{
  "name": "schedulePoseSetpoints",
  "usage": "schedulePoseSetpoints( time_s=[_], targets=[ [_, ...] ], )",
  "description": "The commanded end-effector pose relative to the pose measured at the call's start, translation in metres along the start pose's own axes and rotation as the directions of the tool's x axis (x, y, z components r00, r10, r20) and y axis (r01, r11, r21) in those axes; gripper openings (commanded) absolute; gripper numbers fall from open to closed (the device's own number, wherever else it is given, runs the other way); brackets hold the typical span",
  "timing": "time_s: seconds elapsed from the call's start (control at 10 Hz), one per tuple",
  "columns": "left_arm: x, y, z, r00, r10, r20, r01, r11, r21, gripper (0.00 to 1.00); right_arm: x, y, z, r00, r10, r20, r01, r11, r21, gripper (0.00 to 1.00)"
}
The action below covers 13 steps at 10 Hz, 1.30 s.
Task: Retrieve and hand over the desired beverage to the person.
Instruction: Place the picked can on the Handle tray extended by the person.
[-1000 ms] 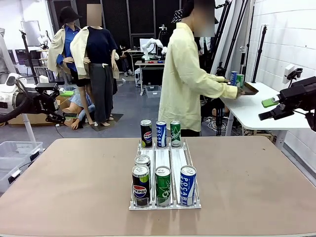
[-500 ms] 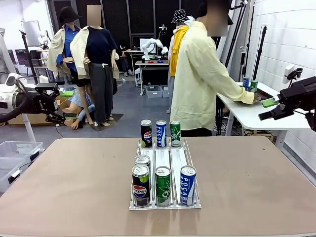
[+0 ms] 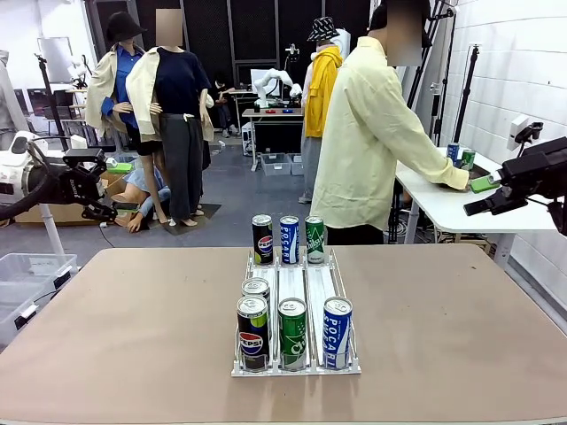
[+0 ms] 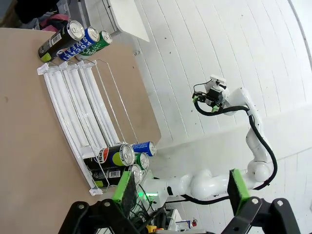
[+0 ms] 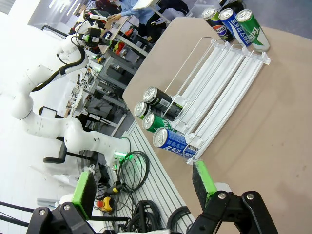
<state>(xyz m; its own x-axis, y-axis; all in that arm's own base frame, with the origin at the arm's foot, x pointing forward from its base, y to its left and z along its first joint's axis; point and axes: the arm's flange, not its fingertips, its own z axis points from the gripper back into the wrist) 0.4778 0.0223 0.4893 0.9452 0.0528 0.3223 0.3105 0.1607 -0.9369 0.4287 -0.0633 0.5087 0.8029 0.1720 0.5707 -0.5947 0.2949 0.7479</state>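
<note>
Hovering: left end effector (image 4: 180,187) fingers apart, empty | right end effector (image 5: 144,185) fingers apart, empty

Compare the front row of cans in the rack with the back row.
The front row stands at the rack's near end, closest to the robot; the back row stands at the far end, nearer the person. The front row's Pepsi lane has a second can right behind it; the back row has one can per lane. Both run Pepsi, green, blue-white in different lane orders, all upright.
</note>
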Motion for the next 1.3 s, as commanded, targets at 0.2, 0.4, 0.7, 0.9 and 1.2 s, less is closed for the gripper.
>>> schedulePoseSetpoints(
  time_s=[0.2, 0.4, 0.7, 0.9, 1.2],
  targets=[
    [0.0004, -0.0010, 0.0017, 1.000, 0.002, 0.005, -0.002, 1.000, 0.002, 1.00, 0.0013, 0.0007, -0.0011, 1.000, 0.002, 0.005, -0.002, 1.000, 0.001, 1.00],
    [0.0004, -0.0010, 0.0017, 1.000, 0.002, 0.005, -0.002, 1.000, 0.002, 1.00, 0.0013, 0.0007, -0.0011, 1.000, 0.002, 0.005, -0.002, 1.000, 0.001, 1.00],
    [0.0004, -0.0010, 0.0017, 1.000, 0.002, 0.005, -0.002, 1.000, 0.002, 1.00, 0.0013, 0.0007, -0.0011, 1.000, 0.002, 0.005, -0.002, 1.000, 0.001, 1.00],
    [0.0004, -0.0010, 0.0017, 1.000, 0.002, 0.005, -0.002, 1.000, 0.002, 1.00, 0.0013, 0.0007, -0.0011, 1.000, 0.002, 0.005, -0.002, 1.000, 0.001, 1.00],
    [0.0004, -0.0010, 0.0017, 1.000, 0.002, 0.005, -0.002, 1.000, 0.002, 1.00, 0.0013, 0.0007, -0.0011, 1.000, 0.002, 0.005, -0.002, 1.000, 0.001, 1.00]
  ],
)
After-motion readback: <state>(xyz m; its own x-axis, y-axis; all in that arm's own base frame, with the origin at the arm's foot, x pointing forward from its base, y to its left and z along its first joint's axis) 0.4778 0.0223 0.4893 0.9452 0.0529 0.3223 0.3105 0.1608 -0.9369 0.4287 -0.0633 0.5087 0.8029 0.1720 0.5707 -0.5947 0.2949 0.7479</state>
